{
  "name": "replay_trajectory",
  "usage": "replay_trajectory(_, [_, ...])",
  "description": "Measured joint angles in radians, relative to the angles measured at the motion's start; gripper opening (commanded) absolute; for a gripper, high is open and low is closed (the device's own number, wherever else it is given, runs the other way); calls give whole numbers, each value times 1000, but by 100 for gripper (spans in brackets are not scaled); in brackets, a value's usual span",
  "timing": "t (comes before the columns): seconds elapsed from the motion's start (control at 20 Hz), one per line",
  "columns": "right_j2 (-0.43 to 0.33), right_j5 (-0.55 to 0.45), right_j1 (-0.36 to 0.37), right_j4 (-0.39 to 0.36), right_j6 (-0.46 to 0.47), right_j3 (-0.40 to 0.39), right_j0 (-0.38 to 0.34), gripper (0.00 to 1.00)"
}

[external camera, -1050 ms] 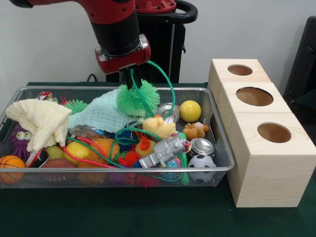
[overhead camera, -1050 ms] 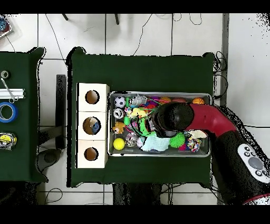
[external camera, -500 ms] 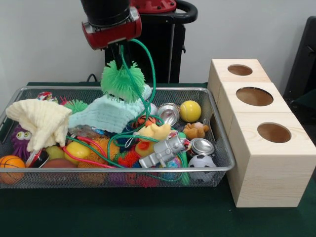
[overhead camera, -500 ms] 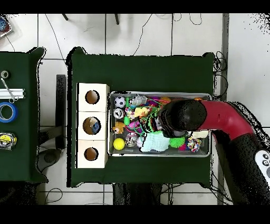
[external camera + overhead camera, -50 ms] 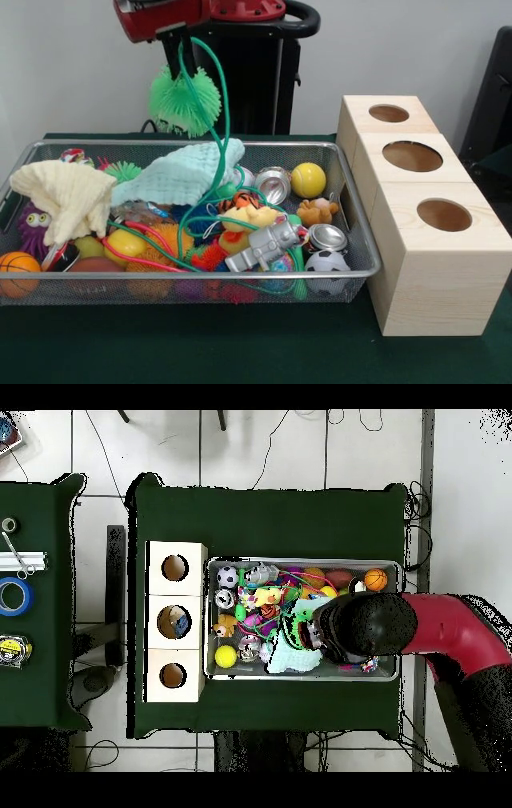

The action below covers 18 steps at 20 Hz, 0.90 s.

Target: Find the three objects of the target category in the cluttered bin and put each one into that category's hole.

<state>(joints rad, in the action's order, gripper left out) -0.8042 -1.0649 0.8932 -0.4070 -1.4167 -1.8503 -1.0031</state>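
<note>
My gripper (image 5: 181,70) hangs high above the back of the wire mesh bin (image 5: 358,254), shut on a green spiky ball (image 5: 186,101) that is lifted clear of the clutter. A green cord (image 5: 218,120) loops from the gripper down into the pile. In the bin lie a yellow ball (image 5: 308,179), a soccer ball (image 5: 326,261), a basketball (image 5: 16,269), an orange spiky ball (image 5: 171,238) and another green spiky ball (image 5: 123,170). The wooden box (image 5: 432,264) with three round holes stands right of the bin. From overhead the arm (image 5: 366,625) hides the gripper.
A cream cloth (image 5: 68,196), a mint cloth (image 5: 180,178), two cans (image 5: 274,183), a silver robot toy (image 5: 268,244), a duck (image 5: 254,214) and a teddy bear (image 5: 318,211) crowd the bin. Overhead, the box's middle hole (image 5: 176,622) holds something blue. A side table carries tape rolls (image 5: 14,596).
The gripper has risen and shifted left in the front view, carrying the green spiky ball up out of the bin. The green cord has been pulled taller with it.
</note>
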Motion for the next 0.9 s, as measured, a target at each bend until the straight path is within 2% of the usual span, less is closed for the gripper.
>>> replay_trajectory(0.4, [-101, 17, 52, -4, 0, -121, -126, 0])
replay_trajectory(0.6, [-159, 88, 65, -14, 0, -200, -196, 0])
replay_trajectory(0.9, [-199, 196, 68, -42, 0, -285, -243, 0])
